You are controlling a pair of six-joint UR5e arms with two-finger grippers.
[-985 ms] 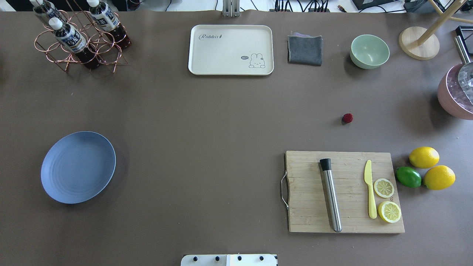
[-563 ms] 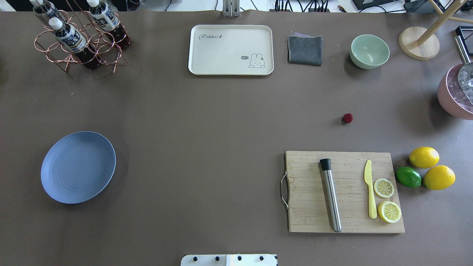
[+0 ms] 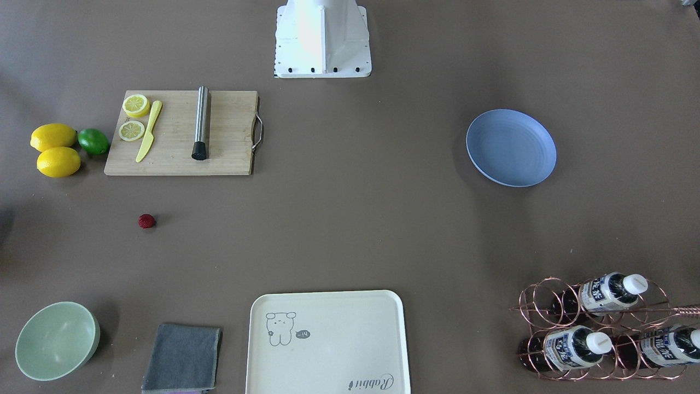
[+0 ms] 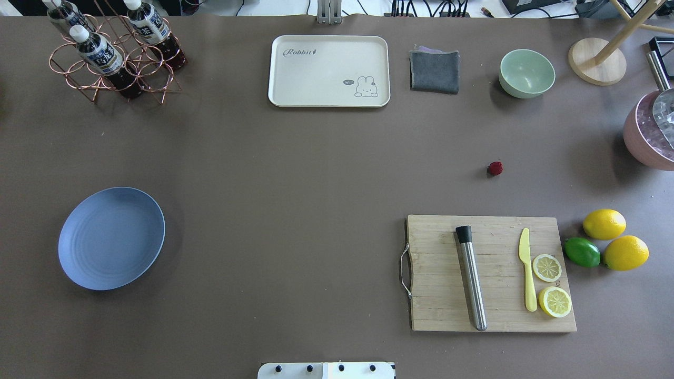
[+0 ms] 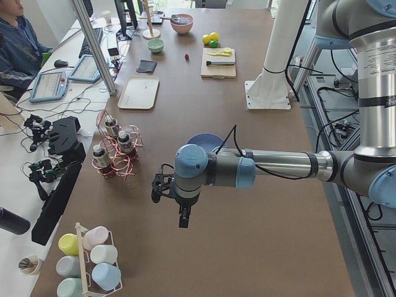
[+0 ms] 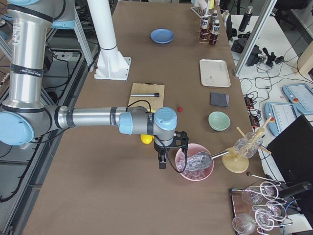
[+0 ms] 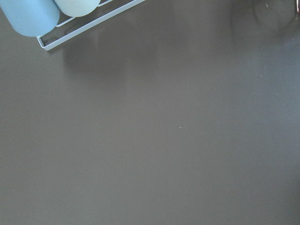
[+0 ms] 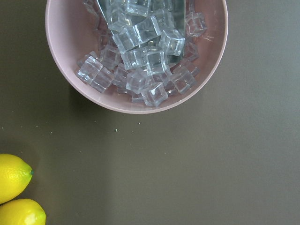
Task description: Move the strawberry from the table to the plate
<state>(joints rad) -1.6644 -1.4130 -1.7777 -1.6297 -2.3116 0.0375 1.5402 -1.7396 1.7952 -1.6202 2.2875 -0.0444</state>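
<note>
- The left tool (image 5: 184,216) hangs far off the left end of the cutting board (image 4: 489,273), out past the plate, above bare desk (image 4: 295,184). I see it only from the side camera, so I cannot tell whether its jaws are apart or together.
- The plate (image 4: 111,238) lies well to the left of the cutting board, about level with its far edge. It is round, shallow and light blue, with a matte face, faint concentric rings and a low rim. Nothing is on it.
- The strawberry (image 4: 495,168) sits on the desk just beyond the cutting board's far edge, above the board's right half and apart from it. It is tiny, deep red, bumpy and close to round, so I see no long axis to line up on.
- The right tool (image 6: 163,164) hangs off the cutting board's right end, by the pink bowl (image 8: 65,70) of ice cubes (image 8: 140,51) and the lemons (image 4: 604,223). I cannot tell its jaw state either.
- I judge the right arm much the nearer. From its tool the berry lies back toward the board and a little further from the robot's base. The plate is then a long carry leftward across the desk.
</note>
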